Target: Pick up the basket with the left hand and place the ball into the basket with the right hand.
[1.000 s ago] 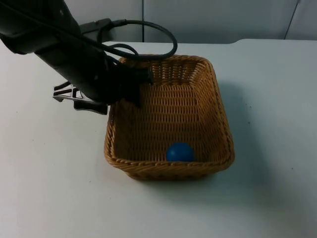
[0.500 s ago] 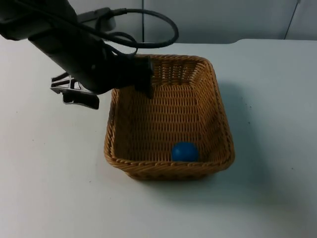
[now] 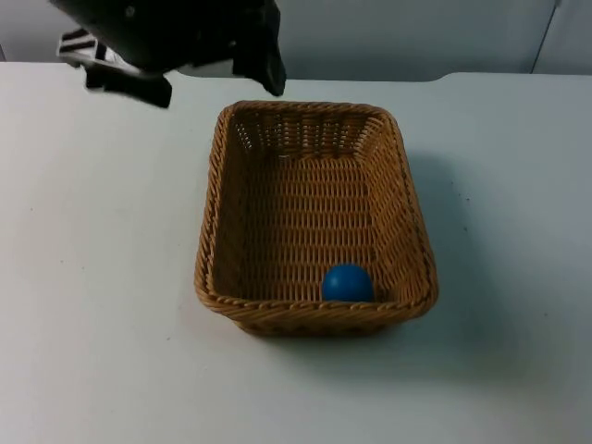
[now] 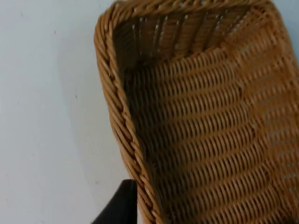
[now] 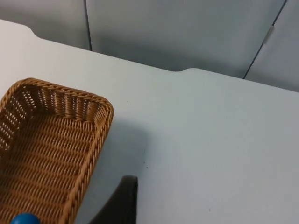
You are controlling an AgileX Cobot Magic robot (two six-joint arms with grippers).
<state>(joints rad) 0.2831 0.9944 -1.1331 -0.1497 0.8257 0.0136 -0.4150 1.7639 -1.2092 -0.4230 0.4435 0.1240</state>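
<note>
Ball (image 3: 348, 282): blue, round, lying inside the basket (image 3: 314, 213) on its woven floor, touching or just beside the wall nearest the camera in the top view, a little toward the right half of that wall; a blue edge of it (image 5: 23, 218) also shows in the right wrist view. Basket: rectangular, tan wicker, upright, resting flat on the white tabletop (image 3: 102, 305), long axis running away from the camera, casting a shadow on its right side. Left hand (image 3: 176, 79): raised above the tabletop at the basket's far left corner, apart from the rim; one black finger at about (image 3: 268, 69), another part at (image 3: 129, 83); its fingers are spread, and it pinches nothing visible. Left wrist view: basket rim (image 4: 124, 126) and a black fingertip (image 4: 119, 207) just beside it. Right hand: a black fingertip (image 5: 122, 200) over bare tabletop near the basket's corner (image 5: 100, 116); state cannot be told. Grey partition wall (image 3: 416, 37) behind.
</note>
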